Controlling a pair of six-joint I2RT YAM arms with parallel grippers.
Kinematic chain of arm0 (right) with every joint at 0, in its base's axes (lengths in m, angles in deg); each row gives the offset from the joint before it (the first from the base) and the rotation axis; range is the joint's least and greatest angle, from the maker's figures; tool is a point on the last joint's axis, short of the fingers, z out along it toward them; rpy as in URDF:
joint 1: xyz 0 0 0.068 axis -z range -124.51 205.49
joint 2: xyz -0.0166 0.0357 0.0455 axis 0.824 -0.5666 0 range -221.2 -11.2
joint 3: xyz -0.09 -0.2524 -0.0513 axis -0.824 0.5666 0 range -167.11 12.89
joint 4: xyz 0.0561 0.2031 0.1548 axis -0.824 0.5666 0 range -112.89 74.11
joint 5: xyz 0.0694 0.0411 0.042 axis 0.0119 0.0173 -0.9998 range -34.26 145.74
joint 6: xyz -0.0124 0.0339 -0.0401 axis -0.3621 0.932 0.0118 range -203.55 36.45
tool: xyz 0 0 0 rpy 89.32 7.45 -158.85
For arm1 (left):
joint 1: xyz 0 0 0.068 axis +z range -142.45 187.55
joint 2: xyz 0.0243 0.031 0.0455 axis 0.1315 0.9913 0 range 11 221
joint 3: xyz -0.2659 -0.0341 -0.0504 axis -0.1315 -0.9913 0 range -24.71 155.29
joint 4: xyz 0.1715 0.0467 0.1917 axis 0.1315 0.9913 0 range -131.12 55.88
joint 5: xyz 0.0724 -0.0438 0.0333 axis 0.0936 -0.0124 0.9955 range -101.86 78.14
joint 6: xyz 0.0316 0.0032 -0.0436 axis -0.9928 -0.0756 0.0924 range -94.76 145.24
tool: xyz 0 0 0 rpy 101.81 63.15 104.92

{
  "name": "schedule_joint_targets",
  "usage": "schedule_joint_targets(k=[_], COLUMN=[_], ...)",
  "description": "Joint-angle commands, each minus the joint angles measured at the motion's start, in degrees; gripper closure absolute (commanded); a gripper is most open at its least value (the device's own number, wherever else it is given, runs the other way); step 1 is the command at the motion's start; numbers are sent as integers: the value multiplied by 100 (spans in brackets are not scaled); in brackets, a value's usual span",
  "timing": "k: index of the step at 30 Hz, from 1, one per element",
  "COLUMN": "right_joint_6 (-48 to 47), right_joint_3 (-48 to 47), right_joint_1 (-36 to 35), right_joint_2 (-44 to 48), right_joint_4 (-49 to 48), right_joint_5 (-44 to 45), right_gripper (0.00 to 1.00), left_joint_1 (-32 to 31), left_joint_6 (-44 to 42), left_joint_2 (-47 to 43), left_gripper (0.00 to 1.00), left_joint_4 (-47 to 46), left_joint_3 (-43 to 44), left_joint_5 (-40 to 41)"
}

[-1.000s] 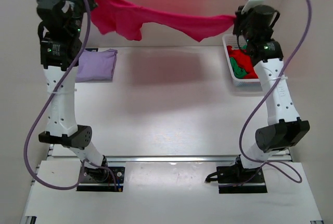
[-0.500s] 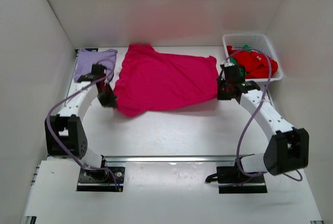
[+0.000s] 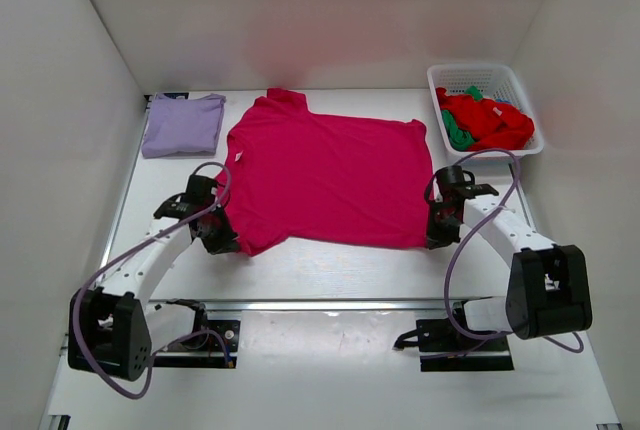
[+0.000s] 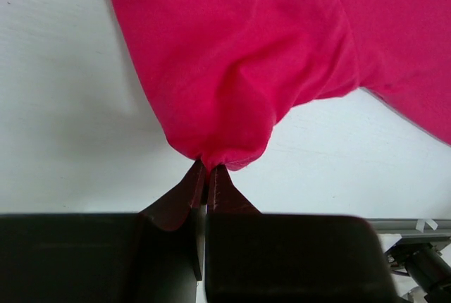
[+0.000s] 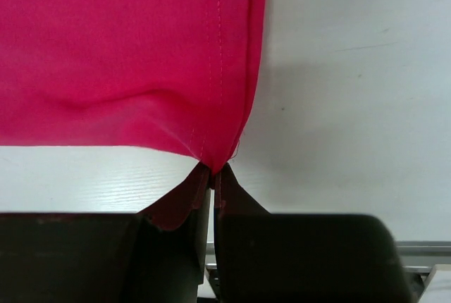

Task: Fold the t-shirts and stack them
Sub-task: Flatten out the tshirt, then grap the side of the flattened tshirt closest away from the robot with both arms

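Magenta-pink cloth is taking up the middle of the white table [image 3: 330, 280]. The big t-shirt [image 3: 330, 175] is lying spread almost flat, its neck end pointing to the left and its hem facing the right. The white basket [image 3: 480, 76] is sitting at the far right with red shirts [image 3: 495, 122] and a green one [image 3: 455, 133] heaped inside. The lavender shirt [image 3: 182, 123] is resting folded at the far left, just beside the pink sleeve.

The left gripper [image 4: 206, 176] is pinching the near left corner. The right gripper [image 5: 213, 175] is clamping the near right hem corner, its jaws closed tight on the cloth.

We are worrying most about that left corner. It is puckering and bulging above the jaws, so letting go now is likely leaving a lump that skews the first fold. Both pinches are biting only the very edge, so a sharp tug is risking a slip. Any drag to the left is threatening to ruffle the lavender shirt.

We are not making out how many layers each jaw is holding. We are also missing what is tucked under the bunched corner and how many shirts are buried in the basket. The wrist views are cutting off most of the shirt.
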Motion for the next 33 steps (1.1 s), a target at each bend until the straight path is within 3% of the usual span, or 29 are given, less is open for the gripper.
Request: schedule_joint_targets(k=[1, 12, 18, 23, 33], right_joint_6=[225, 365, 251, -30, -391], right_joint_3=[-99, -213, -468, -1021, -2173], right_joint_1=[-97, -159, -1, 157, 474], right_joint_2=[-10, 33, 42, -239, -1231], right_joint_4=[138, 701, 806, 841, 728], right_joint_5=[9, -9, -79, -158, -132], right_gripper=[100, 99, 100, 100, 100], left_joint_1=[-44, 18, -421, -238, 43], left_joint_6=[179, 381, 741, 742, 381], left_joint_2=[-400, -1720, -1439, -1008, 739], left_gripper=[100, 100, 100, 100, 100], left_joint_4=[51, 825, 511, -9, -685], left_joint_3=[-111, -69, 265, 845, 2234], left_joint_5=[120, 367, 533, 472, 437])
